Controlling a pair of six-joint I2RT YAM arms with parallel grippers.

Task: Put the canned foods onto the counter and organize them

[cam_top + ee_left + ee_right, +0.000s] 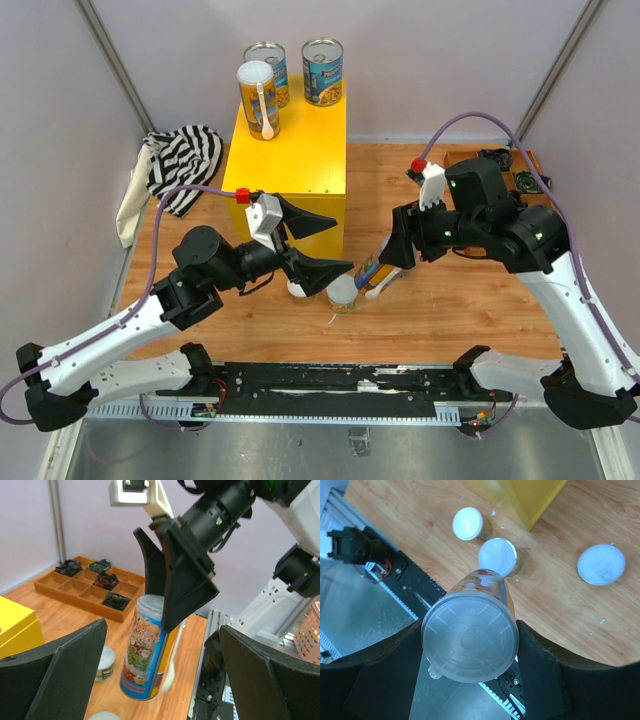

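The step in hand was the carrying of one more can to the yellow box point(300, 160). The right gripper point(392, 262) was clamped on the upper part of a tall can point(372, 283) with a blue and yellow label and a white lid. The can leaned to one side, well above the table point(450, 310) and just in front of the box. Its bottom did not touch the wood. The left gripper point(343, 244) hung close beside it with its jaws spread wide and nothing between them.

Three cans point(258, 100) stood upright at the far end of the box top, so the near part of this top was bare. Three short cans point(498, 556) with white lids waited on the table near the box corner.

The next move, I think, called for handing the tall can over to the left gripper, which had to close on it before the right one let go.

The wooden tray point(70, 600) had dark small things in some compartments, and I could not make out what they were.
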